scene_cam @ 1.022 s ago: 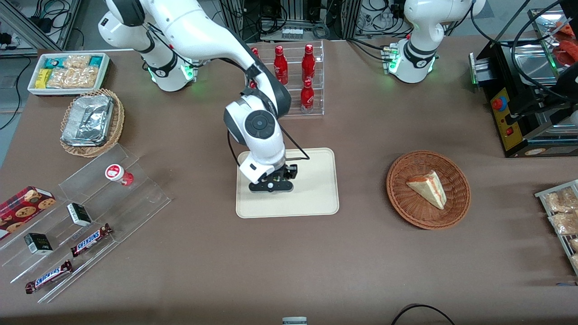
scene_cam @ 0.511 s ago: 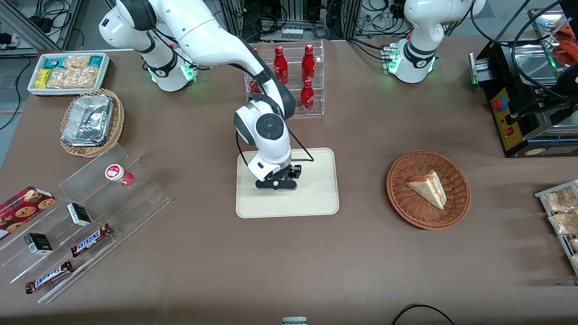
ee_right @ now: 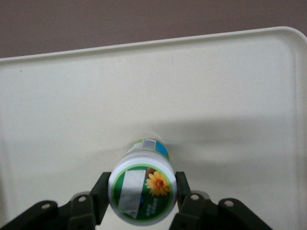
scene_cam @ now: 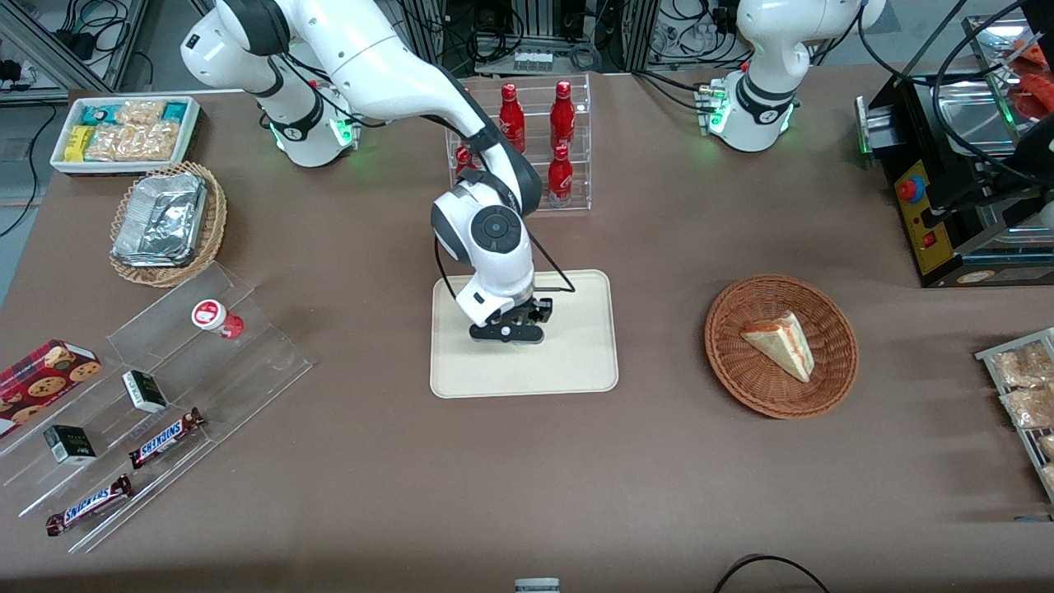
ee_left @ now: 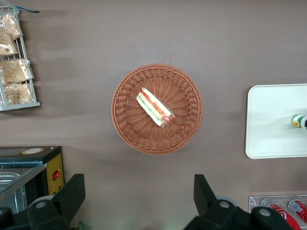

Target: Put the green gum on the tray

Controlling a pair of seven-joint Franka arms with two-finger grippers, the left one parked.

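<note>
Cream plastic fills the right wrist view: the tray [ee_right: 230, 96] lies directly under the gripper [ee_right: 143, 201], and the green gum [ee_right: 143, 191] sits clamped between the two black fingers [ee_right: 101, 194], one pressed against each side of the bottle just below its lid. The white lid with its green rim and orange flower mark faces the camera, so the bottle hangs upright, bottom down toward the tray.

In the front view the gripper [scene_cam: 506, 332] is low over the tray [scene_cam: 576, 362], roughly at its middle, and the arm's wrist hides the bottle. The left wrist view catches the green gum [ee_left: 299, 121] over the tray [ee_left: 268, 120], well inside the rim. A soft shadow on the tray surface lies close around the bottle's base, which suggests it is very near the tray or just touching; which of the two cannot be told.

As a judgement: the pick and the carry are done, and the bottle is already over the right spot. What is left is the last bit of lowering, if any, then opening the fingers and lifting straight up so the bottle stays standing. The round wicker basket [scene_cam: 781, 346] with its sandwich plays no part.
</note>
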